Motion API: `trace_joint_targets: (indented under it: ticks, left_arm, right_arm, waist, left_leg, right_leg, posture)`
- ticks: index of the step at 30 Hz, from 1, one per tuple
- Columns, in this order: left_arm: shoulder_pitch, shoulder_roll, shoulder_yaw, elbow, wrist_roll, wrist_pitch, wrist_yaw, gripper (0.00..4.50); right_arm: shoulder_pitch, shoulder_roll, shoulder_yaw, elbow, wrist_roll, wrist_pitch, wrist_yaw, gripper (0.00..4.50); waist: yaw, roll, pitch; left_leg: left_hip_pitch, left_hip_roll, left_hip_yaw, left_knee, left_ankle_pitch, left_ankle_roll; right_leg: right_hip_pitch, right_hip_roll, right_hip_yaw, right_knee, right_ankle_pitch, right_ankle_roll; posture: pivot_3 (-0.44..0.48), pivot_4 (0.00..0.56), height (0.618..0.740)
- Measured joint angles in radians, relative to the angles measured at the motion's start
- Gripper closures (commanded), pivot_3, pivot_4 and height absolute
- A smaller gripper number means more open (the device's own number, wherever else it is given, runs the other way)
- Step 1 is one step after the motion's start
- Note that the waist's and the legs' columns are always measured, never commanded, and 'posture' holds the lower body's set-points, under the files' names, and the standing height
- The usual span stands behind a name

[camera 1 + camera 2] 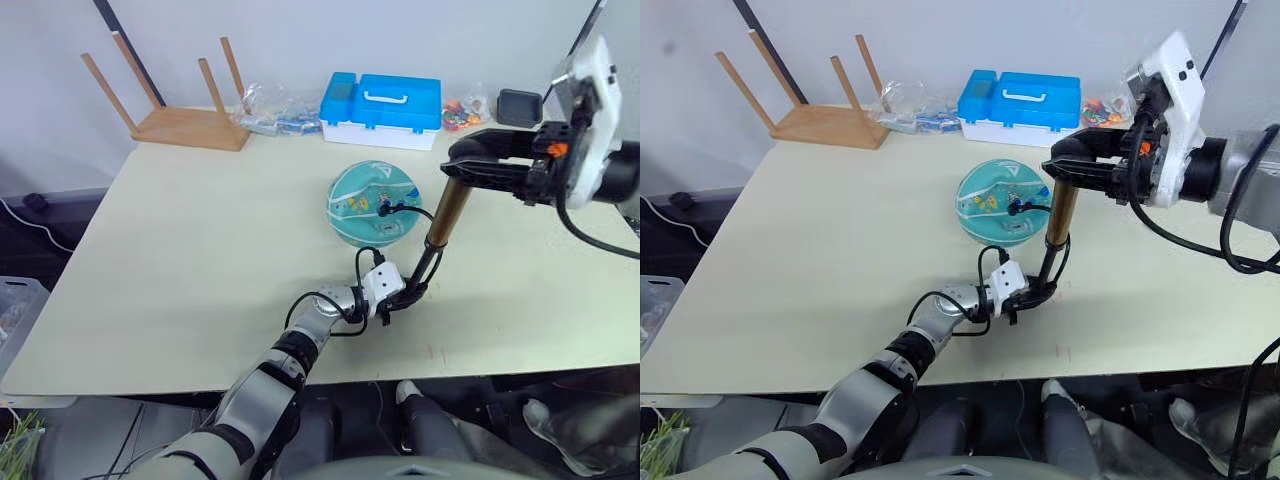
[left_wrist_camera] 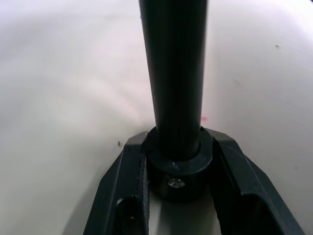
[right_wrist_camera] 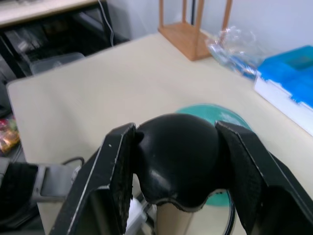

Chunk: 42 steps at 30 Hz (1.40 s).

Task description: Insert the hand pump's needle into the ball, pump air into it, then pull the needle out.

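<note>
The teal ball [image 1: 372, 203] lies on the table right of centre. The hand pump [image 1: 449, 212] stands tilted just to its right, bronze barrel uppermost. My left gripper [image 1: 405, 296] is shut on the pump's black lower end [image 2: 178, 166] close to the tabletop. My right gripper [image 1: 468, 166] is shut on the black handle [image 3: 176, 161] at the top. The thin black hose [image 1: 412, 210] runs from the pump to the ball, and its black fitting [image 1: 386, 208] sits against the ball's surface. The needle itself is hidden.
An upturned wooden stool [image 1: 190, 110] stands at the far left. A blue and white case [image 1: 385, 108], a clear bag of small parts [image 1: 272, 110] and a black box [image 1: 518, 106] line the back edge. The table [image 1: 180, 260] is bare to the left.
</note>
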Motion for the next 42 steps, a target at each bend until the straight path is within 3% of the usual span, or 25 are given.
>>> trace_joint_targets:
  ticks: [6,7,13,22,31,42]
  left_arm:
    - [0.005,0.001,0.000,0.000,0.001,0.000,-0.002,3.37]
    - [0.016,0.004,0.000,0.000,0.003,0.002,0.007,3.37]
    - [0.042,0.008,0.001,-0.009,0.003,0.009,0.021,3.38]
    - [0.054,0.012,0.001,-0.023,0.005,0.027,0.028,3.38]
    - [0.054,0.013,0.000,-0.025,0.005,0.036,0.026,3.38]
    - [0.050,0.003,-0.019,-0.057,0.007,0.000,0.001,3.38]
  right_arm:
    - [0.073,0.031,-0.009,-0.043,-0.041,-0.054,0.009,2.45]
    - [0.195,0.101,0.014,-0.052,-0.119,-0.141,0.018,2.45]
    - [0.369,0.179,0.142,-0.036,-0.320,-0.307,0.096,2.45]
    - [0.469,0.267,0.295,0.044,-0.550,-0.466,0.175,2.45]
    - [0.476,0.300,0.266,0.050,-0.592,-0.473,0.209,2.45]
    - [0.475,0.193,0.096,-0.058,-0.458,-0.234,0.200,2.45]
  waist:
    - [-0.001,-0.001,-0.002]
    - [-0.003,-0.004,-0.006]
    - [-0.006,-0.002,-0.011]
    - [-0.008,-0.002,-0.021]
    - [-0.007,-0.004,-0.022]
    - [0.000,0.003,-0.010]
  left_leg:
    - [0.001,0.000,-0.004,0.000,0.000,0.000]
    - [0.005,0.000,-0.012,-0.001,0.000,0.000]
    - [0.021,-0.001,-0.020,-0.006,0.000,0.000]
    - [0.026,-0.001,-0.034,-0.009,0.000,0.000]
    - [0.035,-0.002,-0.037,-0.017,0.001,-0.002]
    - [0.019,-0.009,-0.045,-0.020,0.007,-0.012]
  right_leg:
    - [0.003,-0.001,-0.009,0.000,-0.002,-0.003]
    - [0.010,0.000,-0.016,0.001,-0.005,-0.007]
    - [0.025,0.002,-0.022,0.001,-0.014,-0.009]
    - [0.032,0.004,-0.037,0.003,-0.020,-0.015]
    - [0.038,0.002,-0.038,0.003,-0.025,-0.017]
    - [0.028,-0.007,-0.047,0.003,-0.025,-0.018]
  posture:
    - [0.000,0.150,0.740]
    - [0.000,0.150,0.740]
    - [0.000,0.150,0.740]
    - [0.000,0.150,0.740]
    - [0.000,0.150,0.740]
    - [0.000,0.150,0.740]
